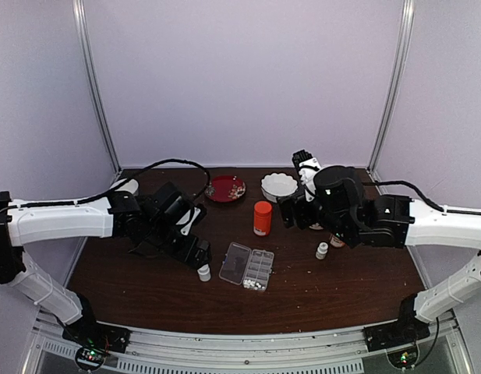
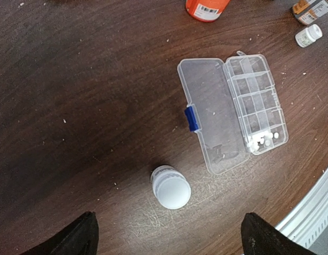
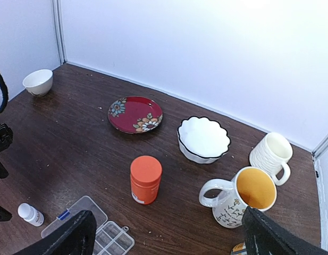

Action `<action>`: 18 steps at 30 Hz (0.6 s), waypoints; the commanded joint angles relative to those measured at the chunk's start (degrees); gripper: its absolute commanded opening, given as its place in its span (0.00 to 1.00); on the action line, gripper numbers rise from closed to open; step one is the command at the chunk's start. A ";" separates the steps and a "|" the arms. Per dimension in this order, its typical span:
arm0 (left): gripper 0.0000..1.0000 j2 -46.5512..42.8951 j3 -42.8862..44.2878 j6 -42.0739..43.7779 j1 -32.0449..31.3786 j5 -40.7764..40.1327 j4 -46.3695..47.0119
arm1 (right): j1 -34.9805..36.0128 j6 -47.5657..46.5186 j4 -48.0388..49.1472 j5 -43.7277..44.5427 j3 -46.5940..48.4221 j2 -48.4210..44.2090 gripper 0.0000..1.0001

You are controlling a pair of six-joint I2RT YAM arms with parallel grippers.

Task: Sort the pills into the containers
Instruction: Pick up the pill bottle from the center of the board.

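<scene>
- Over on the left, the left gripper (image 2: 168, 236) hangs above the table with its fingers spread wide and nothing between them.
- A small white bottle (image 2: 170, 187) stands upright just under it.
- Next along, the clear organizer (image 2: 257, 101) lies open, its lid flat on the wood on its left side.
- The pills (image 2: 265, 140) sit bunched in the end cell nearest the arms.
- An orange bottle (image 1: 262, 217) stands upright just behind the organizer.
- On the right, the right gripper (image 3: 169, 239) is raised with its fingers wide and empty, above a yellow-lined mug (image 3: 255, 188).
</scene>
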 commanded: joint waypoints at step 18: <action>0.74 16.29 8.35 -6.39 -2.18 -1.44 -6.45 | -2.72 -0.59 8.92 2.81 -10.80 -11.39 1.00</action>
